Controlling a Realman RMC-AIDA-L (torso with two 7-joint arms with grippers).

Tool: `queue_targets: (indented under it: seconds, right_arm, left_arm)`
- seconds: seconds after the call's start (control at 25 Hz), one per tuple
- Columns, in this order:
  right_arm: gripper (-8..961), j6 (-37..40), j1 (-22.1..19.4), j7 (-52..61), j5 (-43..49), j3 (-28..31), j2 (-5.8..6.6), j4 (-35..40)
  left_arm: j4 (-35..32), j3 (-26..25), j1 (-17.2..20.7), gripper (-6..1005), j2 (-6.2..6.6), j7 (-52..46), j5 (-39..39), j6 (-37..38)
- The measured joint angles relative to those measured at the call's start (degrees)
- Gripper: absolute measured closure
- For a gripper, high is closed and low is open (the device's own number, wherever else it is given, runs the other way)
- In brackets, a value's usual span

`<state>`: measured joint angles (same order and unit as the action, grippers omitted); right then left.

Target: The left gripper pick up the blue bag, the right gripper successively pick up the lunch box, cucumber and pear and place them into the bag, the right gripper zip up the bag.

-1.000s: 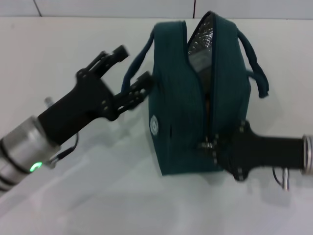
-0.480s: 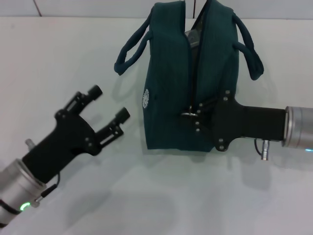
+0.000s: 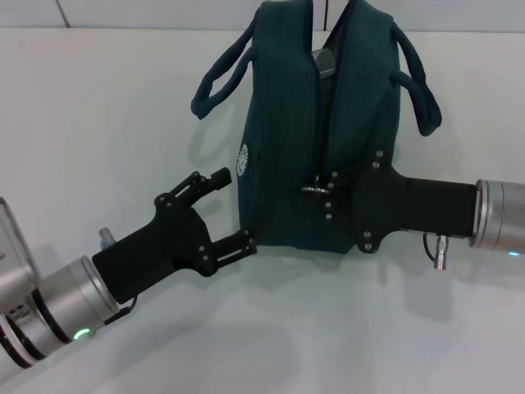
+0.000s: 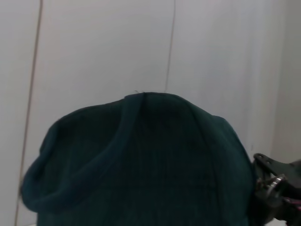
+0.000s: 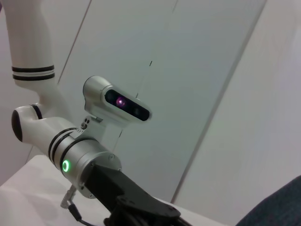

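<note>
Nearest you, the left gripper [image 3: 231,209] reaches in from the lower left of the head view, its two black fingers spread apart, on an arm with a silver cuff and a green glowing ring. One fingertip sits just beside the lower left edge of the blue bag [image 3: 283,148], the other near the bag's side by the small round white logo [image 3: 243,162]; you cannot read any writing on that logo.

The bag stands upright on the white table [image 3: 107,115], dark teal soft fabric with a loop handle hanging off each side. Its top zipper runs down the middle toward you; near the far end the opening gapes a little and shows a grey lining.

The right gripper [image 3: 321,190] comes in from the right at the bag's near end, right at the silver ring pull [image 3: 312,190]. You cannot tell whether its fingers are pinched on the pull.

In the left wrist view, the bag [image 4: 141,165] fills the lower part of the frame, with the right gripper [image 4: 277,188] at its edge.
</note>
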<state>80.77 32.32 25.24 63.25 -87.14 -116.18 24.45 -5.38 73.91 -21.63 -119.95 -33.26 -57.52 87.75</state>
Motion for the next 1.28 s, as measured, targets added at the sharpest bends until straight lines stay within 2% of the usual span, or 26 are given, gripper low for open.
queue_targets:
  seconds: [0.36, 0.76, 1.0, 1.28]
  right_arm:
    - [943, 0.0, -0.1, 0.0, -0.3, 0.2, 0.00, 0.0]
    - [943, 0.0, -0.5, 0.0, -0.4, 0.0, 0.00, 0.0]
    - [943, 0.4, -1.0, 0.2, -1.6, 0.0, 0.00, -1.1]
    - [944, 0.9, -1.0, 3.0, -6.4, -3.7, 0.00, -3.6]
  left_arm:
    - [-0.1, 0.1, -0.7, 252, -0.45, 1.9, -0.7, -2.4]
    - [-0.1, 0.2, -0.9, 303, -0.36, 3.7, -0.6, -4.3]
    - [0.1, 0.5, -1.0, 544, -0.62, 7.7, -0.8, -4.9]
    - [0.3, 1.7, -2.5, 673, -0.72, 9.9, -0.9, -5.8]
